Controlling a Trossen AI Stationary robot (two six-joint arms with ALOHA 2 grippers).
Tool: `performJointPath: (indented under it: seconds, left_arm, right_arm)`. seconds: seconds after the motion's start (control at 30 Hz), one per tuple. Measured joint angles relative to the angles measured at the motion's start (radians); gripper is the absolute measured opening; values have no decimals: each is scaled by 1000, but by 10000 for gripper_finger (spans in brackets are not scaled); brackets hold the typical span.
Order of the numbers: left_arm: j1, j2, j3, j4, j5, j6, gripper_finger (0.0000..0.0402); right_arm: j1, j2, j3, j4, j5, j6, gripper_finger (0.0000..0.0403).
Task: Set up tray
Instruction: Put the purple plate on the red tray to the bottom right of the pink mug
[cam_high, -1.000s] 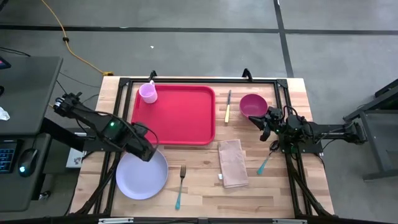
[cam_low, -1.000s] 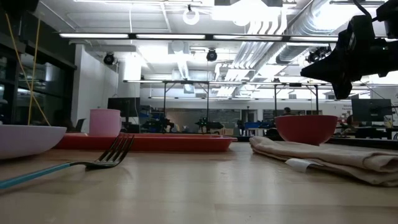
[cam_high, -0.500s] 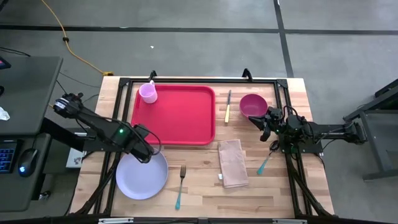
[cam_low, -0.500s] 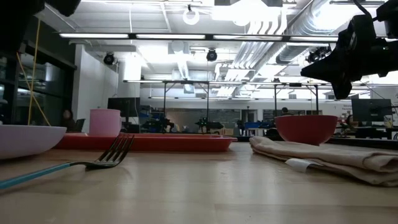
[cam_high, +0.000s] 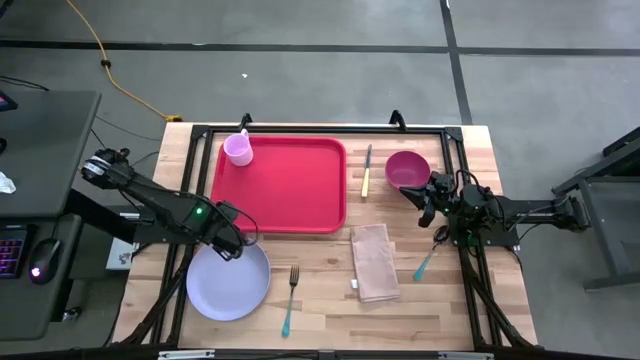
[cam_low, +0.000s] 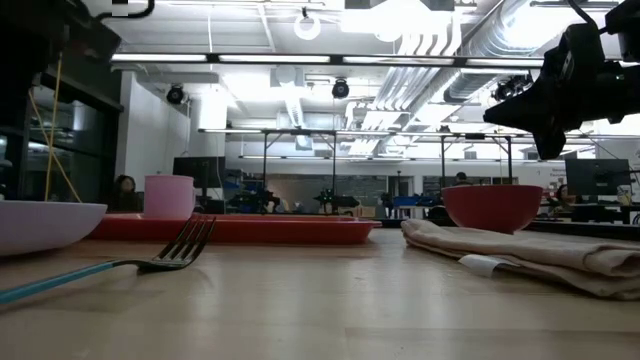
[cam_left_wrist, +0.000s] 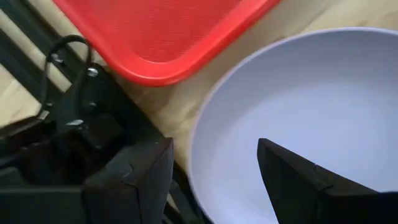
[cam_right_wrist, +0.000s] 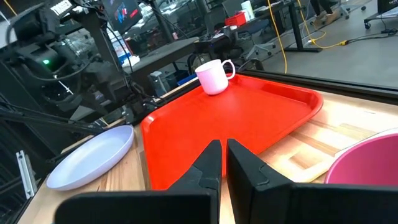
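A robotics lab — an open, industrial workspace rather than a home. Across the upper half of the low view run exposed silver ducts (cam_low: 440, 60) and rows of strip lights (cam_low: 250, 57) under a bare ceiling, with black metal frames (cam_low: 330, 160) and cluttered benches in the middle distance. A person (cam_low: 124, 190) sits at the left edge. From above, the wooden table (cam_high: 330, 300) stands on a grey concrete floor (cam_high: 300, 80) crossed by dark seams, a yellow cable (cam_high: 110, 65) trailing at upper left — and a desk with a keyboard (cam_high: 12, 250) at far left.
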Motion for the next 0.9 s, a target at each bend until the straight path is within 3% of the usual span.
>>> performJointPath:
  seconds: [0.37,0.57,0.9]
  left_arm:
    - [183,-52,-79,103,67,303,262]
    - [223,-52,-79,109,81,453,262]
    - [220,-46,-136,156,197,496,262]
  right_arm:
    - [0,0,0,3,-10,0,0]
    - [0,0,0,1,-15,1,0]
    - [0,0,0,0,-14,0,0]
